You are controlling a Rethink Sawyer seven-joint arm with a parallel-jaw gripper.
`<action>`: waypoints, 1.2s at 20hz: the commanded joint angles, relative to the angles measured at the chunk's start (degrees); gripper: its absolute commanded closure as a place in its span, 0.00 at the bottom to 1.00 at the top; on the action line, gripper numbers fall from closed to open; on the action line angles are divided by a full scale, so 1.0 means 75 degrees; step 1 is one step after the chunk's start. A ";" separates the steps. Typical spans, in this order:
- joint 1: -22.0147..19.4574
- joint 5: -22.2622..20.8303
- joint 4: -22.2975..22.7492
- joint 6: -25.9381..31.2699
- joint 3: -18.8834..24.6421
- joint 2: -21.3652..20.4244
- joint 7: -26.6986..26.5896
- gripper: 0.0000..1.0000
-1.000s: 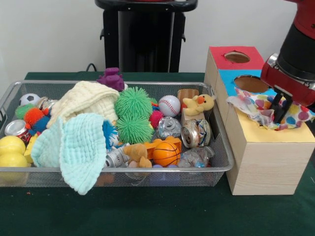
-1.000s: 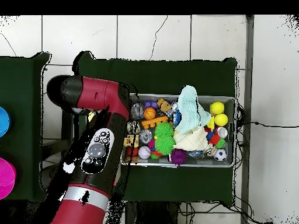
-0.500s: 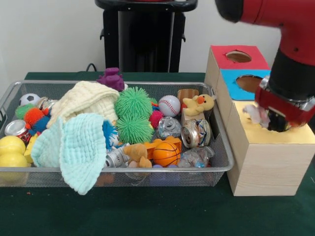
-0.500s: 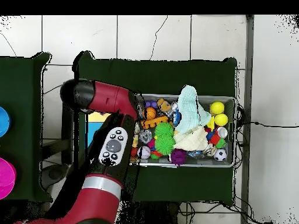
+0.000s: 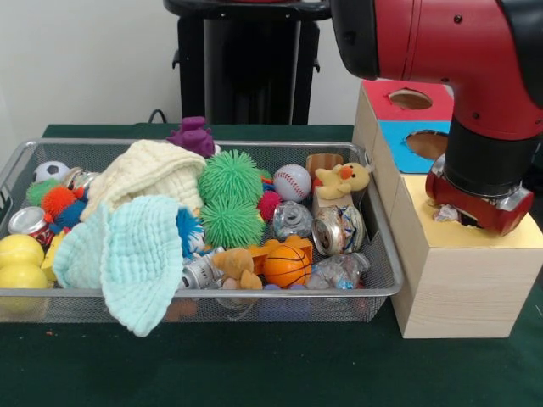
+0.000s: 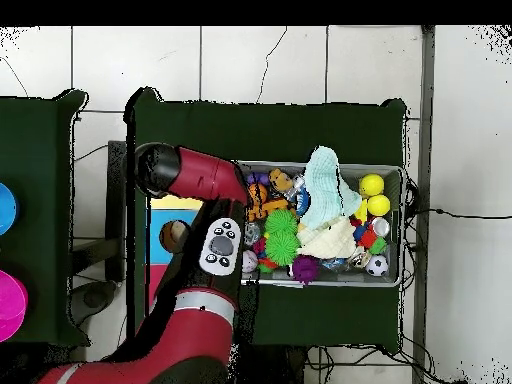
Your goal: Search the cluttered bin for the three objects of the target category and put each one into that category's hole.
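My gripper (image 5: 475,209) is pressed down onto the yellow top (image 5: 509,239) of the pale wooden box, right of the wire mesh bin (image 5: 377,287). Its tip is sunk into the yellow-topped hole, which it hides. A small scrap of the printed white cloth (image 5: 445,213) shows at the gripper's left edge; the remainder of the cloth is out of sight. No other printed cloth shows in the bin. In the overhead view the red arm (image 6: 205,180) covers the yellow top, and the bin (image 6: 396,172) lies to its right.
The blue-topped hole (image 5: 428,144) and the red-topped hole (image 5: 410,99) lie behind the gripper. The bin holds a mint waffle cloth (image 5: 127,259), a cream waffle cloth (image 5: 148,174), green spiky balls (image 5: 229,178), a baseball (image 5: 292,181), a toy basketball (image 5: 286,264), cans and plush toys.
The arm has dropped straight down over the box. The printed cloth, spread over the yellow top a second ago, has gone down under the gripper; only a scrap shows.
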 commanded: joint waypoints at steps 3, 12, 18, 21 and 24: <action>-0.0179 -0.0440 0.0161 -0.1916 0.0742 0.0636 0.0600 1.00; 0.0479 -0.0997 -0.0552 0.0732 -0.1033 -0.0616 0.1290 1.00; 0.0435 -0.1132 -0.1233 0.1717 -0.1316 -0.0824 0.1230 1.00; 0.0432 -0.1181 -0.1257 0.1795 -0.1361 -0.0933 0.1216 1.00; 0.0415 -0.1255 -0.1411 0.1842 -0.1504 -0.0922 0.1256 1.00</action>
